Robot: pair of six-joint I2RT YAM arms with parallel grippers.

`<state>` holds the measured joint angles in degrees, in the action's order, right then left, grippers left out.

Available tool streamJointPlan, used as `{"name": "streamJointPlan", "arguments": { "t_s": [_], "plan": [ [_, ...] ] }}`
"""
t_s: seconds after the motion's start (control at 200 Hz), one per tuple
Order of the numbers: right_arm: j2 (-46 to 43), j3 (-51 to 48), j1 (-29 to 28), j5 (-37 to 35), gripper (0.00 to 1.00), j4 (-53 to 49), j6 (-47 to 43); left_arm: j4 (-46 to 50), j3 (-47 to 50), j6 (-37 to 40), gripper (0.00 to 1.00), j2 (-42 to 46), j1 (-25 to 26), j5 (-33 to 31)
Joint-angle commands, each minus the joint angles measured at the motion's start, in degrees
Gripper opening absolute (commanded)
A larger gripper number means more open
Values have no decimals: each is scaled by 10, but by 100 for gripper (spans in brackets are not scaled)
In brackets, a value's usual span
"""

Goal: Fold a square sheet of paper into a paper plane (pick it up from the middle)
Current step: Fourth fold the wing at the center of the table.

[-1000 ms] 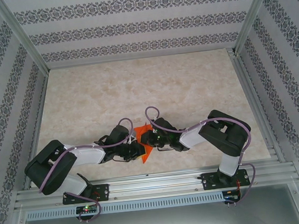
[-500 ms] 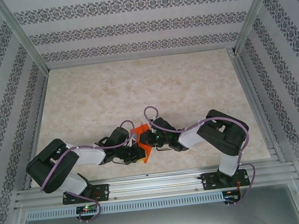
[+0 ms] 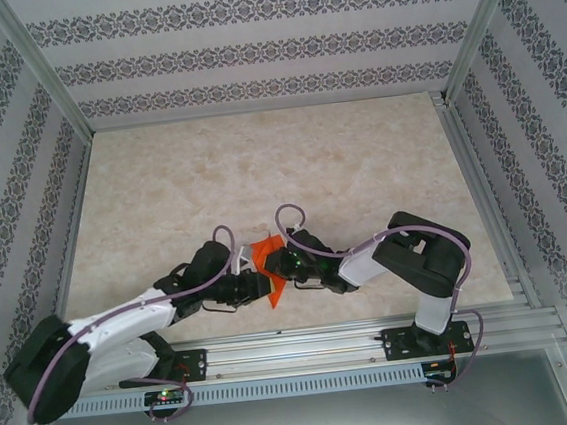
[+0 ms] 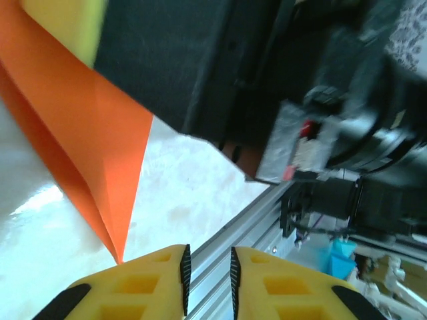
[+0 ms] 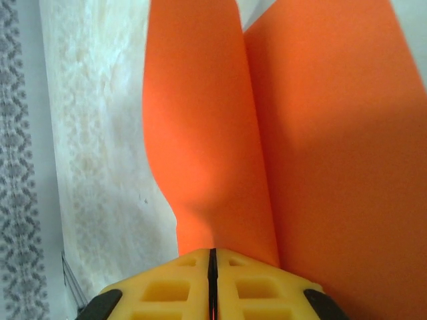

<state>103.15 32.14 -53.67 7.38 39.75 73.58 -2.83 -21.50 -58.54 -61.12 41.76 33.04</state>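
The square sheet of paper [image 3: 269, 266], bright orange-red and partly folded, hangs just above the table near its front edge, between my two grippers. My right gripper [image 5: 212, 252] is shut on it, and a sliver of orange shows between the pads; the folded layers [image 5: 320, 133] spread away in front. In the top view the right gripper [image 3: 280, 263] comes in from the right. My left gripper [image 4: 207, 250] stands open a little with nothing between its fingers, just left of the paper's pointed lower tip [image 4: 119, 257]. From above, the left gripper [image 3: 254, 287] sits against the paper's left side.
The aluminium rail [image 3: 296, 344] runs along the near edge, right below the grippers, and shows through the left jaws' gap [image 4: 267, 213]. The right arm's black wrist [image 4: 200, 60] sits close beside the left gripper. Marble table [image 3: 259, 165] stretches back to patterned walls.
The left arm has stretched out, its elbow dropping to the near left. The left jaws have parted and hold nothing now. The paper stays in the right gripper.
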Motion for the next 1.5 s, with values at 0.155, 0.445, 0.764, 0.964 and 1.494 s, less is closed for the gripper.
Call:
{"name": "streamJointPlan", "arguments": {
  "t_s": [0.155,0.445,0.764,0.964,1.494],
  "plan": [
    [20,-54,-67,-156,11,-144,151,55,19,-32,26,43,-43,-53],
    [17,-71,-90,-204,12,-129,194,-59,-4,-60,24,-44,-51,4],
    [18,-73,-90,-199,12,-130,183,-106,-16,-87,12,-121,-51,2],
    [14,-73,-90,-199,12,-130,177,-82,-29,-80,8,-150,-51,-22],
    [-21,-48,-59,-143,14,-158,72,-24,7,-31,0,-243,-26,4]
  ]
}}
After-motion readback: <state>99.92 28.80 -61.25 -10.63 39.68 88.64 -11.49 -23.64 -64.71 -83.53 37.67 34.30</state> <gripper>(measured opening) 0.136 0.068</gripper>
